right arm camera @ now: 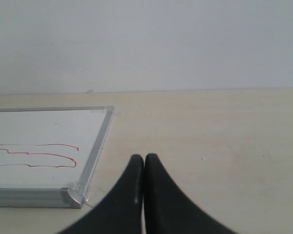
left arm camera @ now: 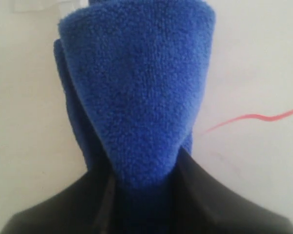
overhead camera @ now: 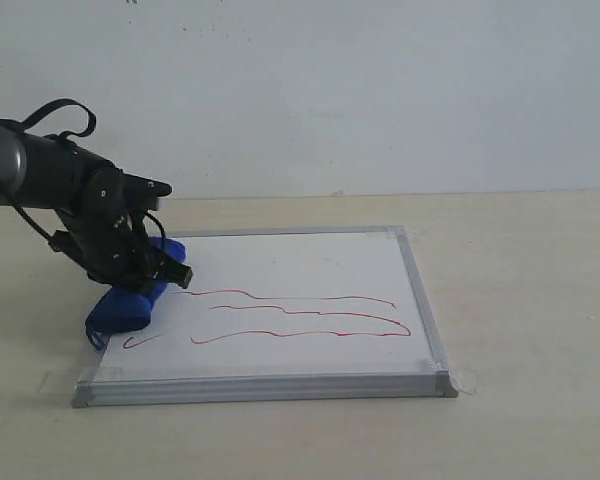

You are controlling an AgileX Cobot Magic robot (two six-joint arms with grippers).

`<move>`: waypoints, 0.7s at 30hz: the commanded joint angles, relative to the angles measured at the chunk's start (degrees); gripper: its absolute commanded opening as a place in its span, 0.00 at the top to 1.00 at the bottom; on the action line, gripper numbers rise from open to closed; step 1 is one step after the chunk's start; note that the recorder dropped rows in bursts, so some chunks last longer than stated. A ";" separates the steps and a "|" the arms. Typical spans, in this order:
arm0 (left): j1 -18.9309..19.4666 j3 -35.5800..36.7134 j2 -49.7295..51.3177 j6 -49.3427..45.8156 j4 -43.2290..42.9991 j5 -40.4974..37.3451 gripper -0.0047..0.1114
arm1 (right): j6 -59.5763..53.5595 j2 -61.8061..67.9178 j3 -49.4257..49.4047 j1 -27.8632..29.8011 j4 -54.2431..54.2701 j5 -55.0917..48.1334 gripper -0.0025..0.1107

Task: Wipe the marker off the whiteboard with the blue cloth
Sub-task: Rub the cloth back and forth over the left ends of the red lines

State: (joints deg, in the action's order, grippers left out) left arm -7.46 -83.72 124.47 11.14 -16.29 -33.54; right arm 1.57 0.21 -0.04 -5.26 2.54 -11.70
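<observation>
Blue and fuzzy, the cloth (overhead camera: 130, 303) is bunched into a thick roll at the left side of the whiteboard (overhead camera: 310, 262), as the outside camera sees it. Its lower end sits down on the board close to the near left corner. The left claw (overhead camera: 148, 268) is clamped on the roll's upper part. From that arm's own camera the cloth swells out wide from between the two black fingers (left arm camera: 210, 195), so the grip is plain.

Red marker lines (overhead camera: 310, 312) run in three long wavy strokes across the middle and right of the board, their left ends already partly wiped, it seems. A shorter red stroke lies just beside the cloth's lower end, but whether they touch I cannot tell.

The board lies flat on a pale table (overhead camera: 525, 300) with a white wall (overhead camera: 360, 90) behind it. The right claw (right arm camera: 144, 163) shows only in its own camera. Its two dark fingers are pressed together with nothing between them, above bare table just off a silver corner of the board's frame.
</observation>
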 commanded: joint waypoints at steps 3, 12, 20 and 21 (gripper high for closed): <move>-6.93 0.37 3.61 -5.14 6.61 -0.30 0.93 | -0.23 -0.21 0.04 0.13 -0.12 0.31 0.98; -11.16 0.37 3.20 -13.18 5.97 0.31 0.93 | -0.23 -0.21 0.04 0.13 -0.12 0.31 0.98; 0.10 -1.50 3.21 -8.09 3.83 -2.74 0.93 | -0.23 -0.21 0.04 0.13 -0.12 0.31 0.98; 1.12 -1.62 3.21 -8.09 3.16 -3.58 0.93 | -0.23 -0.21 0.04 0.13 -0.12 0.31 0.98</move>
State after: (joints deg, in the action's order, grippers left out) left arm -10.22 -85.65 125.93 2.06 -10.76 -32.01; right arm 1.57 0.21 -0.04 -5.26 2.54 -11.70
